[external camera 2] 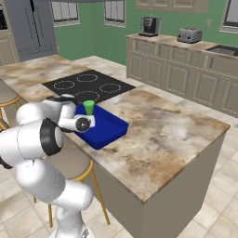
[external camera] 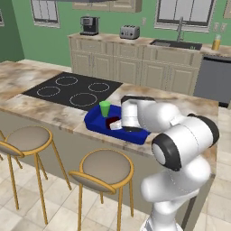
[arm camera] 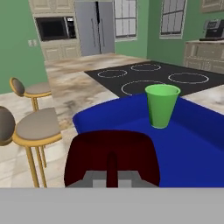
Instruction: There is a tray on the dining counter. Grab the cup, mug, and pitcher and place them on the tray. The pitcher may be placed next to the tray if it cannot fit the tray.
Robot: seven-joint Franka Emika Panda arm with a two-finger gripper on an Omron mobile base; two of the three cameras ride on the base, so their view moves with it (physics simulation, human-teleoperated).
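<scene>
Gripper (arm camera: 111, 177) closed on mug (arm camera: 111, 155), held over tray (arm camera: 192, 148) on counter (external camera 2: 158, 125). Cup (arm camera: 162, 106) stands upright in tray. Lower mug straight, keep clear of cup, release only once base sits flat.

A: Any words, labels, brands or numbers to read?

B: None. The tray (arm camera: 197, 144), cup (arm camera: 162, 106) and mug (arm camera: 111, 155) are plain (the microwave (arm camera: 54, 28) at ten o'clock in the hand view carries no legible marking either).
</scene>
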